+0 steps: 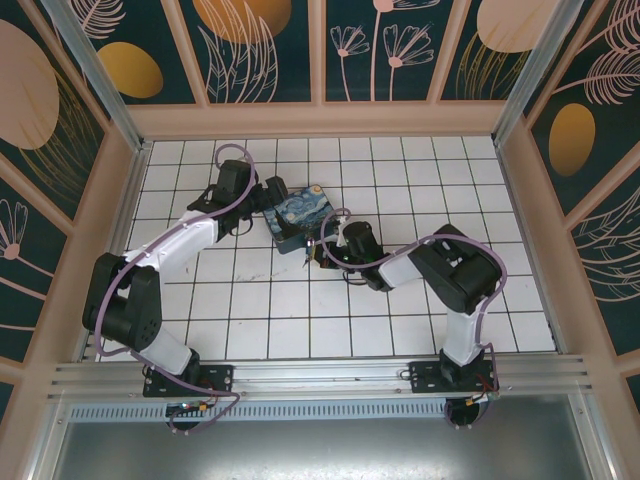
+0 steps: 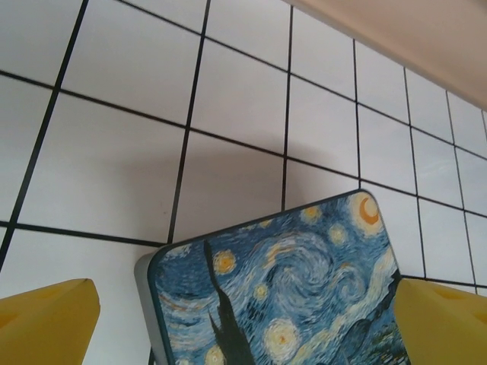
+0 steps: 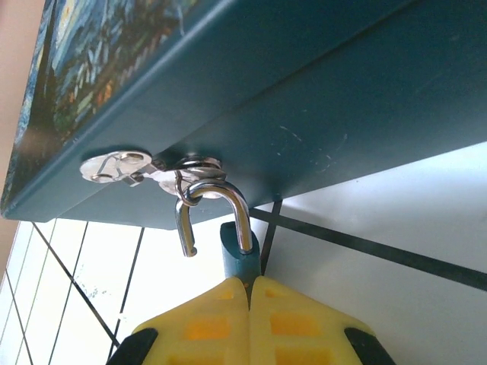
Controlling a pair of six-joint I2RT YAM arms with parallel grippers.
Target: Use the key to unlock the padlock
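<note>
The right fingers (image 3: 221,323) are pressed together, their tips just under the bluish body of the padlock (image 3: 230,260). Its silvery shackle stands open, hooked through a ring (image 3: 199,169) on the side of the painted box (image 3: 342,99). The left fingers (image 2: 46,323) are spread wide either side of that box on the tiled bench (image 2: 114,167); whether they touch it I cannot tell.

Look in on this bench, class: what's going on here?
Two robot arms work at a painted box. The left claw is open, straddling the box's lid. The right claw is shut, its tips just under a small bluish padlock hanging from the box's latch. One end of the shackle stands free of the body, so it looks unlocked.
</note>
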